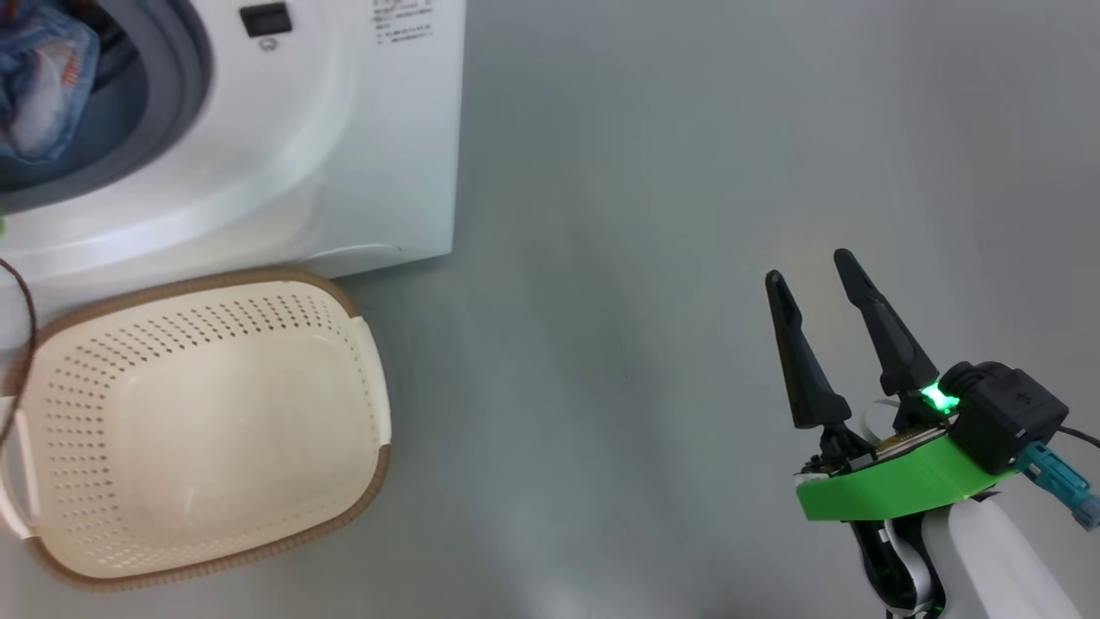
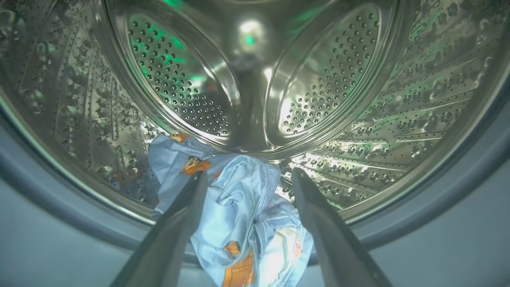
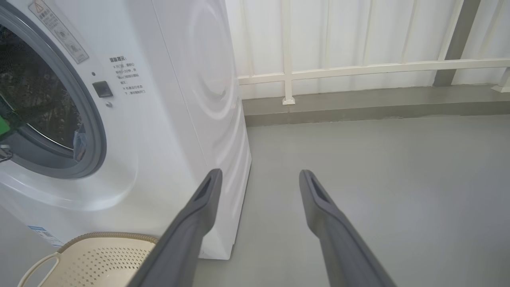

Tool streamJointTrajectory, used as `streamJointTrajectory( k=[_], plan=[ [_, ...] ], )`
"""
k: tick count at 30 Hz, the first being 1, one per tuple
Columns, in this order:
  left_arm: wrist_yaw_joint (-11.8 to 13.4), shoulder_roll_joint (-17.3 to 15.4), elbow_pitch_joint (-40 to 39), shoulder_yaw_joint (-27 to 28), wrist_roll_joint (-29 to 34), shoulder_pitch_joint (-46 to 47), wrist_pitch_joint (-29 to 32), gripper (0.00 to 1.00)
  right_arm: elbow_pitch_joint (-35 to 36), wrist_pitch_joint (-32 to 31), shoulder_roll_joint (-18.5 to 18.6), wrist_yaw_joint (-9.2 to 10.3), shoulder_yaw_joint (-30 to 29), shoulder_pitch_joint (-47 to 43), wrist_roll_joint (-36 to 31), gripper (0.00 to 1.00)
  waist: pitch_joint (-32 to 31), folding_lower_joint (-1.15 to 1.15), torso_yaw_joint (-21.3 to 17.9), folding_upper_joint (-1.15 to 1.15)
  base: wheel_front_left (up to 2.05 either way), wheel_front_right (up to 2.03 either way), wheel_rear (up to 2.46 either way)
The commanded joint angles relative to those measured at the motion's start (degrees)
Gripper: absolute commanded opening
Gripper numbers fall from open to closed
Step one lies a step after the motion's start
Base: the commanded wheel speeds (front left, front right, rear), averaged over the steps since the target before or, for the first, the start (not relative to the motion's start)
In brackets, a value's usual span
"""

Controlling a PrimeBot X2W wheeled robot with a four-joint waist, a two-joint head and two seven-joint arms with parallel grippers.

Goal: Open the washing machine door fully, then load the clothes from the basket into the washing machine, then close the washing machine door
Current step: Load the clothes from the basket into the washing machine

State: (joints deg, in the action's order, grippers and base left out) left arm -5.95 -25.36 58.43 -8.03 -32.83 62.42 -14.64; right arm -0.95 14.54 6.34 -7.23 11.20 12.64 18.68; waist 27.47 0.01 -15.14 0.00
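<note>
The washing machine stands at the upper left, its mouth uncovered; the washing machine door is out of view. Light blue clothes with orange prints lie at the front of the steel drum and spill over the grey seal. My left gripper is open at the drum's mouth, a finger on either side of that bundle. The same clothes show inside the mouth. The cream basket sits on the floor before the machine, showing bare plastic inside. My right gripper hangs open over the floor, far right of the basket.
Grey floor stretches right of the machine. In the right wrist view, the washing machine is at left, the basket below it, and a white railing on a low kerb runs behind. A dark cable hangs at the basket's left.
</note>
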Motion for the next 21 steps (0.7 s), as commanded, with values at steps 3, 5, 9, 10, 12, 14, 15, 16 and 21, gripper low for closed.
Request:
streamJointTrajectory(
  k=[3,5,9,10,12,14,15,16,21],
  plan=[
    [-0.09,-1.21,-4.86,4.64,1.78,-4.93,-0.35,1.00,0.80,0.46,1.38,-0.25,0.62,-0.51,0.36,1.00,-2.80,-0.01,1.71,0.00,0.00,0.00,0.00],
    [-0.30,-0.18,-6.59,6.42,2.69,-7.44,-0.35,1.00,0.62,0.46,1.76,-0.25,0.38,-0.82,0.40,1.00,-3.80,-0.01,2.28,0.00,0.00,0.00,0.00],
    [-0.78,1.95,-9.93,9.59,4.86,-12.10,-0.35,1.00,0.34,0.46,2.54,-0.25,-0.22,-1.55,0.55,1.00,-5.58,-0.01,3.61,0.00,0.00,0.00,0.00],
    [-0.90,2.56,-10.68,10.02,5.65,-13.36,-0.35,1.00,0.26,0.46,2.71,-0.25,-0.38,-1.75,0.57,1.00,-6.02,-0.01,3.97,0.00,0.00,0.00,0.00],
    [-1.11,3.66,-12.18,10.83,7.12,-15.76,-0.35,1.00,0.14,0.46,3.04,-0.25,-0.56,-2.15,0.65,1.00,-6.92,-0.01,4.61,0.00,0.00,0.00,0.00],
    [-1.25,4.80,-13.82,12.03,8.20,-18.00,-0.35,1.00,-0.01,0.46,3.36,-0.25,-0.79,-2.66,0.72,1.00,-7.78,-0.01,5.30,0.00,0.00,0.00,0.00],
    [-1.31,5.35,-14.64,12.49,8.82,-19.14,-0.35,1.00,-0.08,0.46,3.49,-0.25,-0.94,-2.90,0.75,1.00,-8.17,-0.01,5.63,0.00,0.00,0.00,0.00],
    [-1.35,5.77,-15.42,12.76,9.57,-20.25,-0.35,1.00,-0.16,0.46,3.62,-0.25,-1.06,-3.13,0.80,1.00,-8.56,-0.01,5.92,0.00,0.00,0.00,0.00],
    [-1.48,7.59,-18.51,13.91,11.81,-24.58,-0.36,1.00,-0.43,0.46,4.19,-0.25,-1.53,-4.16,1.00,1.00,-10.13,-0.01,7.02,0.00,0.00,0.00,0.00]
  ],
)
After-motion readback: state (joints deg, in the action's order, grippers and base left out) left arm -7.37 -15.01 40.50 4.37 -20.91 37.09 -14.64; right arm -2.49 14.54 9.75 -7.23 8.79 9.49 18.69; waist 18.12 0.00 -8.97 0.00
